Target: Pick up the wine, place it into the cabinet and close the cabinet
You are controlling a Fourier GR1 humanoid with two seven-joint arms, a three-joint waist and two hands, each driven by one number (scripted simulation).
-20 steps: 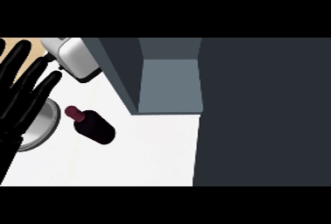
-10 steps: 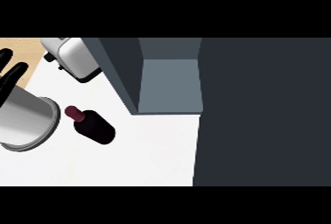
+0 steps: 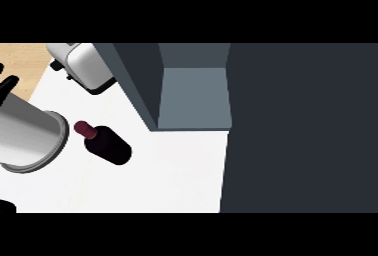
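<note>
Cabinet is standing at the top centre of the head view, open, with its grey-blue inside showing; a large dark panel, probably its door, is filling the right side of the view from top to bottom. Desk, white, is carrying everything else, and a strip of wooden surface is showing at the upper left corner.

Pot, a grey metal cylinder, is standing at the left edge. Toaster, silver with a dark base, is sitting at the upper left, just beside the cabinet's left wall.

Wine is standing upright on the desk, between the pot and the cabinet. Its red-capped neck is showing at its upper left, toward the pot, close to the rim, though contact cannot be told. The dark body is showing at the lower right and sitting apart from the cabinet front. Nothing is holding it.

Left robot hand is showing as dark fingertips at the left edge above the pot, with a dark part at the lower left corner; whether it is spread or curled cannot be told. Right robot hand is not showing in the view.
</note>
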